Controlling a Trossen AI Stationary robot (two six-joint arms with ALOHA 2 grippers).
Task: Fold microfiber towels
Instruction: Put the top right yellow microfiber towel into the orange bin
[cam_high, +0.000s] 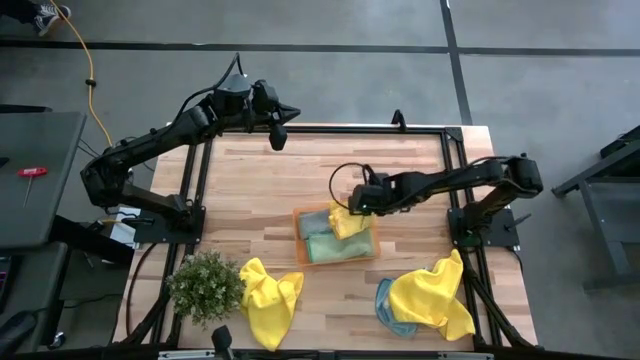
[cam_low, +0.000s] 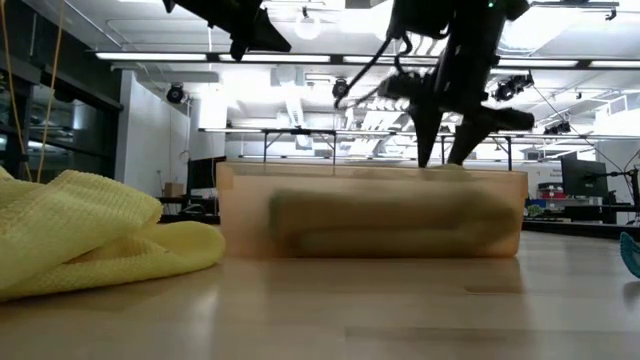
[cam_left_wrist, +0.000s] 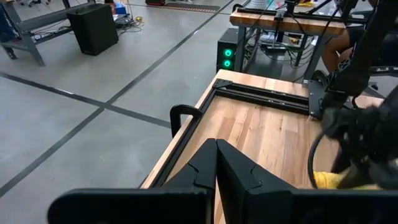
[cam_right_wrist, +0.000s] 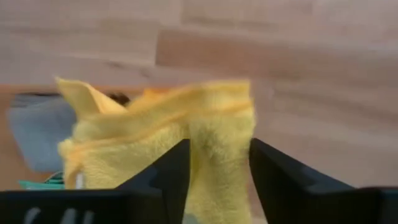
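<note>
Yellow cloth (cam_low: 90, 235) lies crumpled right up close on the wooden table (cam_high: 260, 190), near a small green plant (cam_high: 206, 285). Another yellow towel (cam_high: 432, 298) sits on a blue towel (cam_high: 384, 302) at the other front corner. Between them, in the middle of the table, sits an orange tray (cam_high: 372, 249) with a green towel (cam_high: 328, 245) and a grey towel (cam_high: 314, 221) folded inside. Over the tray's far corner, the right gripper (cam_right_wrist: 217, 168) holds its two dark fingers open above a folded yellow towel (cam_right_wrist: 155, 134). This towel lies on the others in the tray. Far back, the left gripper (cam_high: 279, 135) waits in the air above the table's back edge, and its fingers are pressed together with nothing between them.
</note>
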